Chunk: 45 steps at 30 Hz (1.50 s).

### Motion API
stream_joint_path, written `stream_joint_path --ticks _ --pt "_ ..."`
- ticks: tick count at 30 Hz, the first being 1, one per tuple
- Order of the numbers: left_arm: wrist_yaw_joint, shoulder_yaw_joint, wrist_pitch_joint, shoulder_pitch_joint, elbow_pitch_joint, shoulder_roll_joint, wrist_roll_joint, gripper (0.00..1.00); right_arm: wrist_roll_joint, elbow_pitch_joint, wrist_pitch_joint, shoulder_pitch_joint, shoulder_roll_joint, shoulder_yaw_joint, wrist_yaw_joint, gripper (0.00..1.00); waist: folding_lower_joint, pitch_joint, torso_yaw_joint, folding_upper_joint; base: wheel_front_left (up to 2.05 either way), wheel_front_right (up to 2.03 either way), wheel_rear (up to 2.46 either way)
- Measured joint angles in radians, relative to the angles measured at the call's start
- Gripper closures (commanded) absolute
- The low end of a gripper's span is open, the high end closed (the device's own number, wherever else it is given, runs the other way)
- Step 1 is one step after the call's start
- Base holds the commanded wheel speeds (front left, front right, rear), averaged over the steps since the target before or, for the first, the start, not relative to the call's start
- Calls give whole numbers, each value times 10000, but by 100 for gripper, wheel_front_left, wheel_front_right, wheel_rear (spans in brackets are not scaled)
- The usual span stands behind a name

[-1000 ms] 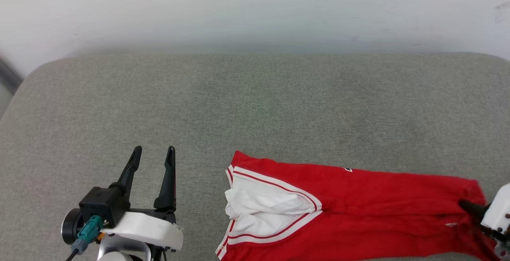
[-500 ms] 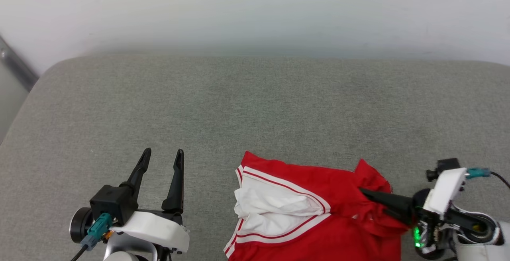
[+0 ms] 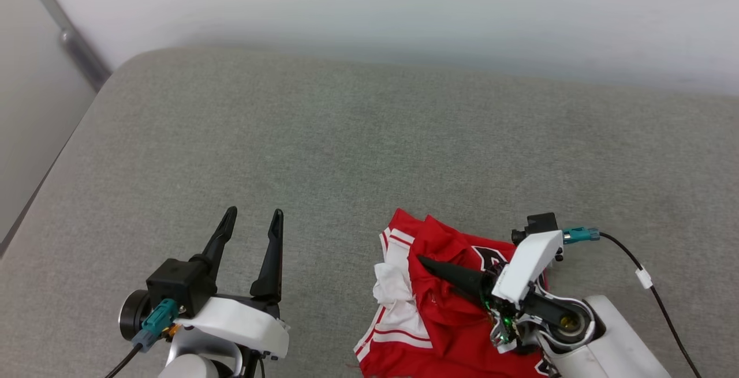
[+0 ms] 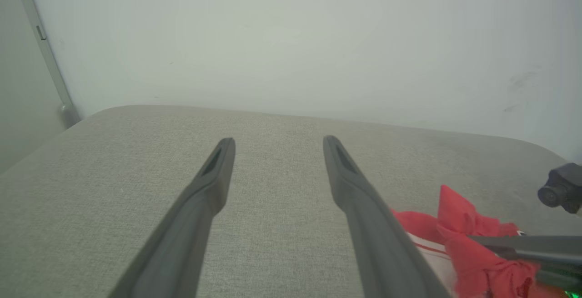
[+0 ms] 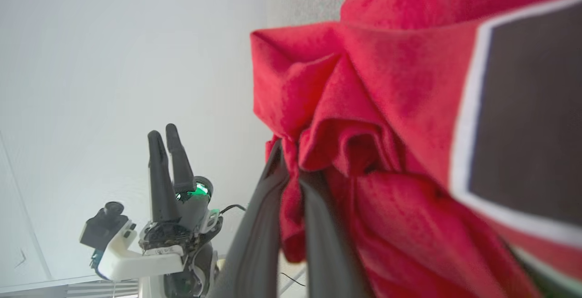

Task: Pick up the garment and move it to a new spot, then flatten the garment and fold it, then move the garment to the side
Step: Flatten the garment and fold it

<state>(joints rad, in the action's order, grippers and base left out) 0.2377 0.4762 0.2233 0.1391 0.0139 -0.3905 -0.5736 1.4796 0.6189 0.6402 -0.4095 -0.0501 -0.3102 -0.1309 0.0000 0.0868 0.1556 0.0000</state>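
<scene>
The garment [image 3: 444, 239], red with a white sleeve and striped trim, lies bunched at the near middle of the grey cushion. A black, white-edged print shows on its lifted fold [image 5: 527, 107]. My right gripper [image 3: 421, 260] points left over the heap and is shut on a fold of the red cloth, which wraps around its fingertips [image 5: 291, 166]. The garment [image 4: 459, 207] also shows at the lower right of the left wrist view. My left gripper [image 3: 254, 213] stands open over bare cushion to the garment's left, nothing between its fingers [image 4: 278, 142]. It appears again, open, in the right wrist view [image 5: 162, 130].
The grey cushion [image 3: 346, 135] runs wide, backed by a white wall. Its rounded left edge drops off near a wall strip [image 3: 75, 49]. A black cable [image 3: 652, 285] trails from my right wrist.
My right gripper has swept left with the garment's right end, folding the stretched-out cloth over onto its sleeve end in a bunch. The head camera has turned. My left gripper stays open.
</scene>
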Motion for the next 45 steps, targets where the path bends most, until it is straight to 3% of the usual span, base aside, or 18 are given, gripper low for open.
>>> stream_joint_path --ticks 2,9,14,17,21,25,28,33,38,45 --pt "-4 -4 38 67 -52 36 -8 0 -395 236 -654 -144 0 -320 0 0 0 109 92 0 0 0 0" --pt "-12 -88 148 65 -219 115 -36 0 -1569 -23 -1785 -731 -215 -993 0 0 0 218 13 0 0 0 0" --pt "4 -119 182 46 -286 119 -36 0 -3469 -966 -2631 -939 -1210 -1841 2 0 0 108 -271 0 0 0 0" --pt "69 -157 192 -35 -307 109 -36 0 -5208 -1313 -3367 -944 -1937 -2180 -2 0 0 -14 -488 0 0 0 0" --pt "192 -257 221 -185 -332 81 -46 0 -7394 -1430 -4395 -736 -2736 -1582 0 0 0 -180 -839 0 0 0 0" --pt "295 -408 226 -326 -359 -35 -119 0 -9332 -1816 -5233 44 -3012 -61 0 0 0 -306 -1215 0 0 0 0" --pt "385 -556 265 -381 -370 -46 -130 0 -10470 -2640 -5921 739 -2911 1325 0 0 0 -364 -1466 0 0 0 0" --pt "543 -752 282 -624 -437 -65 -161 0 -11557 -4514 -6452 2226 -2042 2846 0 0 0 -544 -1712 0 0 0 0" --pt "711 -907 328 -974 -548 -59 -173 0 -12220 -6052 -6523 3676 -1337 3352 -2 0 0 -804 -1784 0 0 0 0" --pt "953 -1003 353 -1565 -575 -125 -35 0 -12598 -7018 -6303 4949 -639 3524 0 0 0 -1066 -1839 0 0 0 0"
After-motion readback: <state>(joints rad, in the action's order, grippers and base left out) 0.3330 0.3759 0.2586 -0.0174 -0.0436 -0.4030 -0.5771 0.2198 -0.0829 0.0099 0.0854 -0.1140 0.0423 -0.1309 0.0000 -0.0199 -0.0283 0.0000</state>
